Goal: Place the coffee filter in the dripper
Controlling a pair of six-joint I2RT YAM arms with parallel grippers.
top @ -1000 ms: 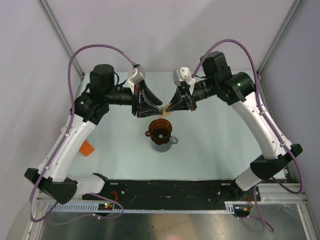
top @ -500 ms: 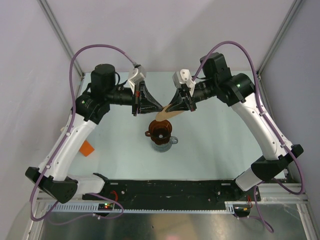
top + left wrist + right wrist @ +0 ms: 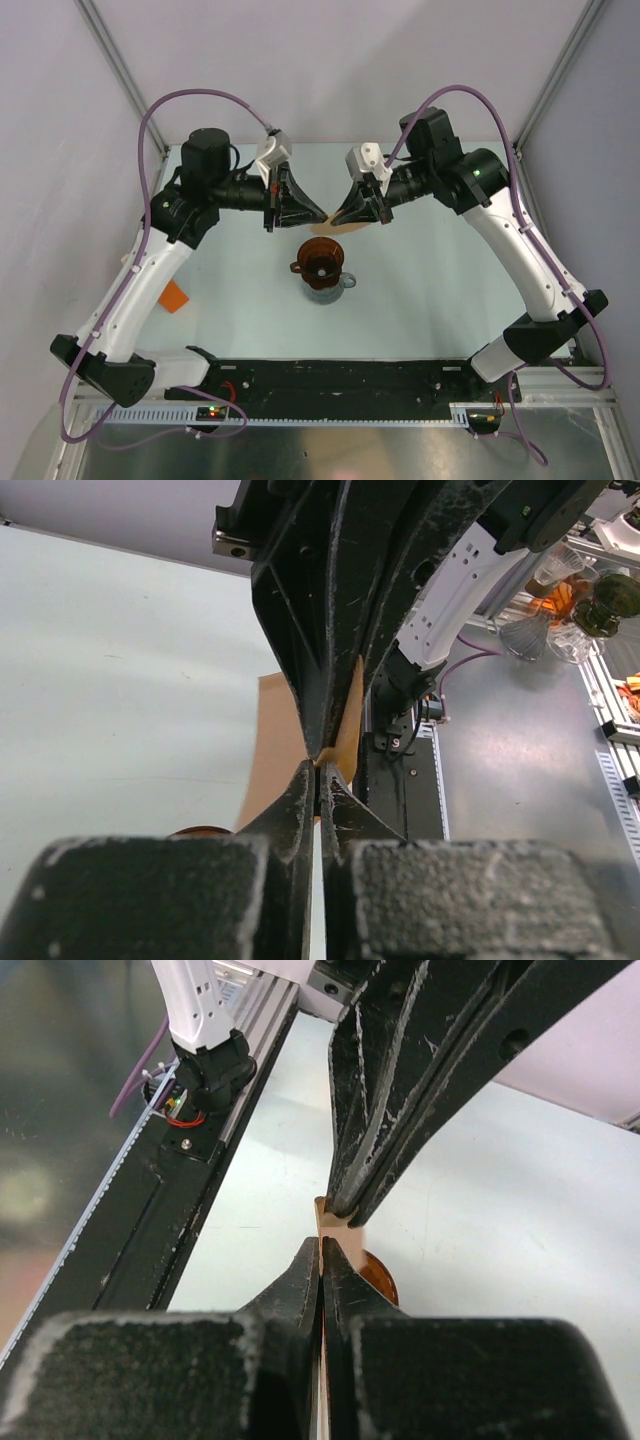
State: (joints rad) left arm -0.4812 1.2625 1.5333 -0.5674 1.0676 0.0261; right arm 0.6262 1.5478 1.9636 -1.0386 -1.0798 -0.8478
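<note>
The coffee filter (image 3: 338, 226) is a thin tan paper held in the air between my two grippers, just behind and above the dripper (image 3: 320, 260). The dripper is a reddish-brown cone standing on a glass jug. My left gripper (image 3: 318, 213) is shut on the filter's left edge. My right gripper (image 3: 340, 217) is shut on its upper edge. In the left wrist view the filter (image 3: 275, 740) hangs past my closed gripper (image 3: 318, 767), with the dripper's rim (image 3: 200, 830) below. In the right wrist view the filter (image 3: 338, 1232) sits between my gripper (image 3: 320, 1244) and the other gripper's fingers (image 3: 400, 1110), above the dripper (image 3: 380, 1280).
A small orange box (image 3: 175, 296) lies on the table at the left, beside the left arm. The jug's handle (image 3: 349, 281) points right. The black rail (image 3: 330, 378) with the arm bases runs along the near edge.
The filter has stayed in about the same place above the dripper. Both grippers are now shut on it, close together.
</note>
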